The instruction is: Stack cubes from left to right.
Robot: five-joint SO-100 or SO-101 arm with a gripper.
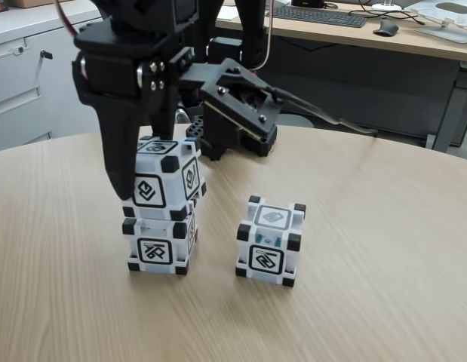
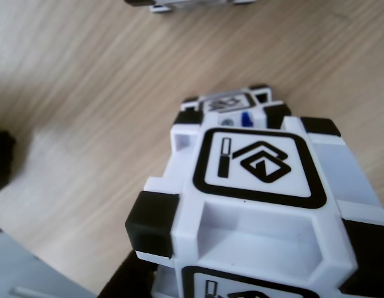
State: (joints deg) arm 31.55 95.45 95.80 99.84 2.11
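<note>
I'm seeing three cubes, all white-grey plastic with black corner blocks and a black-framed glyph on each face. In the fixed view two are sitting stacked left of centre: the top cube is resting on the bottom cube, turned slightly off square to it. The third cube is standing alone on the wooden counter, right of the stack and apart from it.

The black arm is coming down from the upper left of the frame, with the fingers around the top cube. One finger is lying against its left face; the other is hidden behind the cube, so I cannot tell whether they are clamping it or just standing beside it.

In the other view the top cube is filling the lower right, close and partly cropped. Beyond it a second cube is peeking out, blurred. Another cube is cut off at the top edge.
</note>
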